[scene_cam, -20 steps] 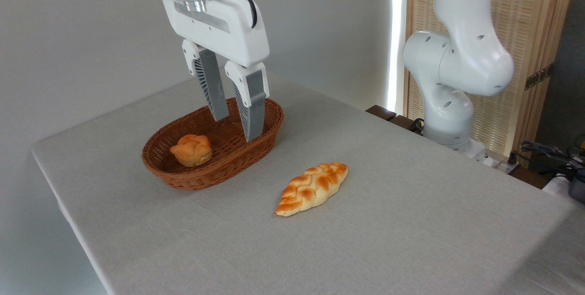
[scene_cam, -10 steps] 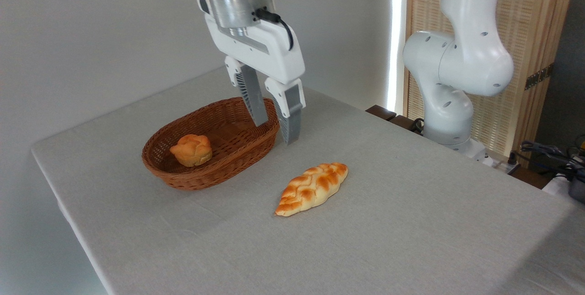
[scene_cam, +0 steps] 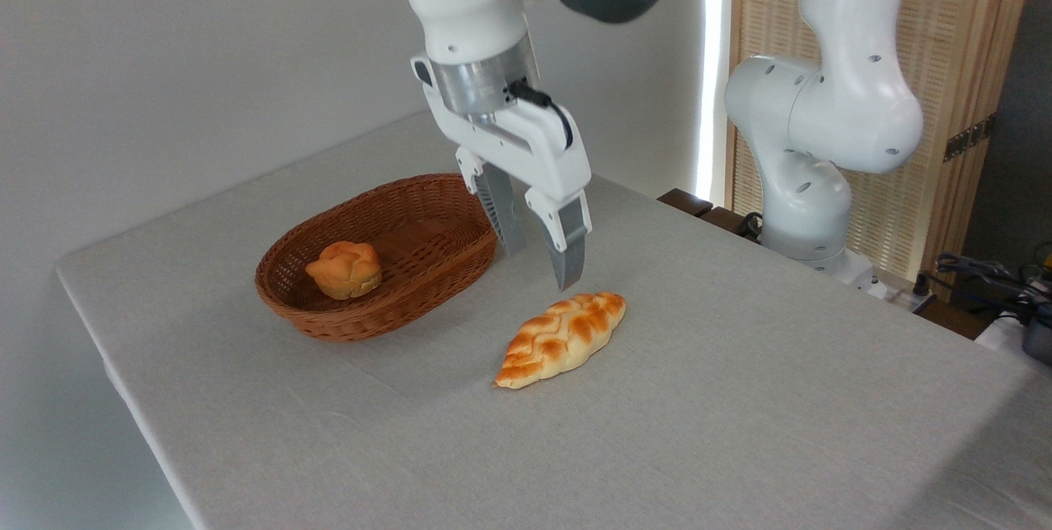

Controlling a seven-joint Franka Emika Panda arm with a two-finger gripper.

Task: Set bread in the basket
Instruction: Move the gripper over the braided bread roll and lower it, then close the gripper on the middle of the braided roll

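just above the braided loaf point(scene_cam: 562, 338) on the table point(scene_cam: 740, 398), the pincer point(scene_cam: 542, 267) hangs fully spread, empty. if it descends off-centre, a finger could shove the loaf away from the wicker basket point(scene_cam: 380, 255).

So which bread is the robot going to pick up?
Find the brown woven basket on the grey table; just right of it, outside, lies the bread, below the open gripper. It is long, braided and pointed, unlike the small round bun inside the basket.
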